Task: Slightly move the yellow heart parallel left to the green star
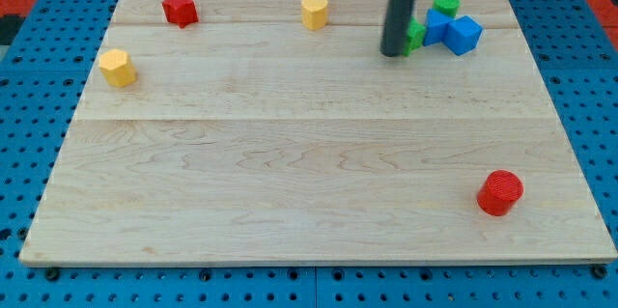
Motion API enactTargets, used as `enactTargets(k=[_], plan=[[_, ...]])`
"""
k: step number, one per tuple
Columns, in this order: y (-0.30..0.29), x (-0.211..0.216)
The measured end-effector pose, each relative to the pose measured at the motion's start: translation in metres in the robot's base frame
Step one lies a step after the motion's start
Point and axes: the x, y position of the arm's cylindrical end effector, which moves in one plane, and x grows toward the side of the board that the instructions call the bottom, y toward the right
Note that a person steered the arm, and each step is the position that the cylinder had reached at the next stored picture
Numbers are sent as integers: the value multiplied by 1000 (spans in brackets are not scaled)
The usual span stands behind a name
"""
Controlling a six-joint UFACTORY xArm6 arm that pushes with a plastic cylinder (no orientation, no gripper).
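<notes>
The yellow heart point(314, 13) sits near the view's top, left of centre. The green star point(415, 35) lies to its right, partly hidden behind my rod. My tip point(393, 53) rests on the board right against the green star's left side, well to the right of the yellow heart.
A green round block point(445, 4), a blue block point(438, 26) and a blue cube point(463, 35) cluster right of the star. A red star point(180, 8) is at the top left, a yellow hexagon block point(118, 68) at the left, a red cylinder point(499, 193) at the bottom right.
</notes>
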Motion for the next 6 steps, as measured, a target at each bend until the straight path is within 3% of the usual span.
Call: enactTargets(k=[1,2,3,4,5,6], plan=[[-13,-46],[11,-62],[-87,-104],[-184,-108],[-115,-97],[-110,-35]])
